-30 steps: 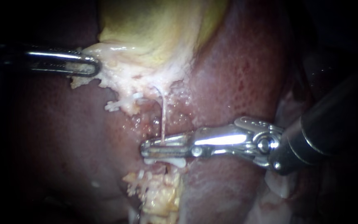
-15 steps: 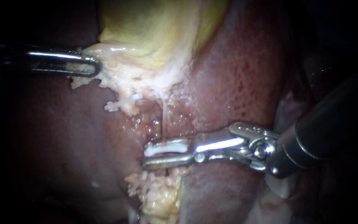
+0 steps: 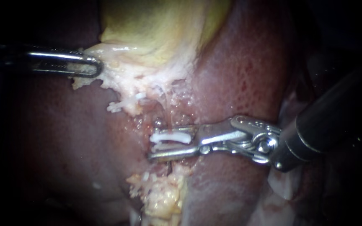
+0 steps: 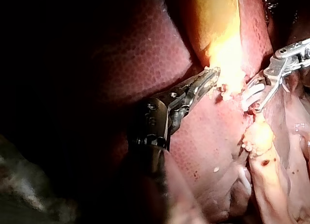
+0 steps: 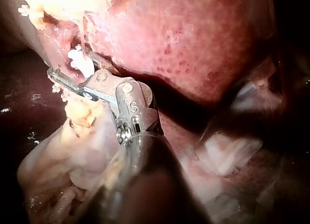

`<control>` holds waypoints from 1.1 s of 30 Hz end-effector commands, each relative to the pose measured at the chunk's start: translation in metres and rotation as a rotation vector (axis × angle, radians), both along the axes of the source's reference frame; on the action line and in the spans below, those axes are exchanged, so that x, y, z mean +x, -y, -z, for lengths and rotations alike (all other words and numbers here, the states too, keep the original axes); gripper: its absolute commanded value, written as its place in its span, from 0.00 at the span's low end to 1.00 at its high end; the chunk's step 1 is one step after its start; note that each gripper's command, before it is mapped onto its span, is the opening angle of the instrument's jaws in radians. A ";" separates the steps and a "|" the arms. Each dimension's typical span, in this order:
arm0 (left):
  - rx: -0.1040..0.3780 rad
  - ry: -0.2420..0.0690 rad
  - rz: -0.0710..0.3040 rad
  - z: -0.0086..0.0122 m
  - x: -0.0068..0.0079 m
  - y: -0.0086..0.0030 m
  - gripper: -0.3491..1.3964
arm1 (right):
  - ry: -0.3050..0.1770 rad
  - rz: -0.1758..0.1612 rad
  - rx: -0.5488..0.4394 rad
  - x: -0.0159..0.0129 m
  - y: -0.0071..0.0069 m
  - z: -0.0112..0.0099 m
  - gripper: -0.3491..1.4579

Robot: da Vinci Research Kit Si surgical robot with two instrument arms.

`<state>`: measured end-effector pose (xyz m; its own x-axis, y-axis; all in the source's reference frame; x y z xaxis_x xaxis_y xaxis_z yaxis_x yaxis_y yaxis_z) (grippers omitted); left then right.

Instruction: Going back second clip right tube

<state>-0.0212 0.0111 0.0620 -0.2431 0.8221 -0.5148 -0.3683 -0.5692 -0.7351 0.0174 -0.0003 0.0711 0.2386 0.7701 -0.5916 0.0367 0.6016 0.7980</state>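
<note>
clip seated on the right tube, your right instrument's jaws apart around it

the white clip (image 3: 172, 137) sits across the thin right tube (image 3: 166, 111), just below the gallbladder (image 3: 156, 29). your right instrument (image 3: 152, 147) has its jaws parted, the lower one clear of the clip. your left instrument (image 3: 92, 67) is clamped on the gallbladder's pale edge, with the tube drawn taut. the risk, as i judge it: back out at an angle and a jaw may hook the clip, dragging or tearing that strand. the endoscope and right wrist views show the tube's run down to the clip. the left wrist view shows the toothed grip, and the right wrist view shows the gap between jaw and clip.
</note>
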 end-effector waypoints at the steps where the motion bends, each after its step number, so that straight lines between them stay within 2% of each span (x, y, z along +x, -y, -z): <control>1: 0.000 0.000 0.000 0.0000 0.0000 0.0000 0.00 | 0.001 -0.001 0.002 0.0000 -0.0001 0.0000 0.44; 11: 0.000 0.000 0.000 0.0000 0.0000 0.0000 0.00 | 0.016 -0.027 -0.020 -0.0003 -0.0003 -0.0002 0.46; 14: 0.000 0.000 0.000 0.0000 0.0001 0.0000 0.00 | 0.040 -0.043 -0.034 -0.0004 -0.0004 -0.0003 0.47; 17: 0.000 0.000 0.000 0.0000 0.0001 0.0000 0.00 | 0.085 -0.065 -0.055 -0.0006 -0.0003 -0.0003 0.47; 33: 0.000 0.001 -0.001 0.0000 0.0004 0.0001 0.00 | 0.061 -0.033 -0.170 -0.0042 -0.0009 0.0011 0.47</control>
<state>-0.0208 0.0110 0.0620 -0.2435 0.8220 -0.5147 -0.3684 -0.5693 -0.7349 0.0129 0.0006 0.0699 0.2551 0.6608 -0.7059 -0.0273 0.7347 0.6779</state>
